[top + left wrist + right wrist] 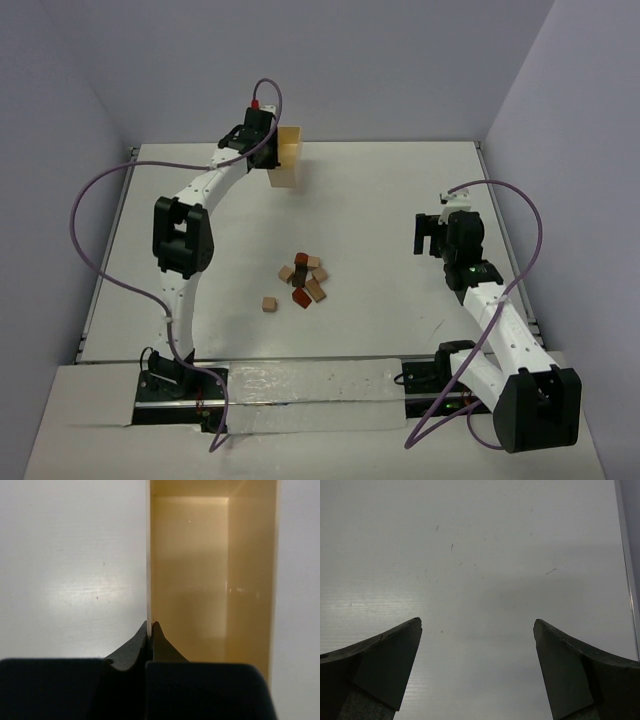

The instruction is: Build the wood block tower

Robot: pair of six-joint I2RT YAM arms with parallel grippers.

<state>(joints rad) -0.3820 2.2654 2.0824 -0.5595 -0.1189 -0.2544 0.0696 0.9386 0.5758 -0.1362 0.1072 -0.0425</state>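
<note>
Inspection of the table [380, 200] found the blocks [303, 280] lying as a loose heap near its middle, between the two arms, with nothing stacked. The heap showed no clear long axis. Its tan and reddish-brown pieces pointed in different directions, and one longer tan piece [316, 290] lay slanted at the heap's near right edge. How the other pieces were turned was too small to make out. A single tan cube [268, 303] sat apart, just to the near left of the heap.

The left gripper [149, 632] was at the far side of the table, its fingers clenched on one thin side wall of a pale yellow box [290, 160], one finger inside and one outside. The right gripper [477, 625] hung over bare table at the right, well away from the blocks, fingers spread wide and grasping nothing.

The surface was white, matt and lightly speckled. Plain pale walls [380, 60] enclosed it on three sides.
</note>
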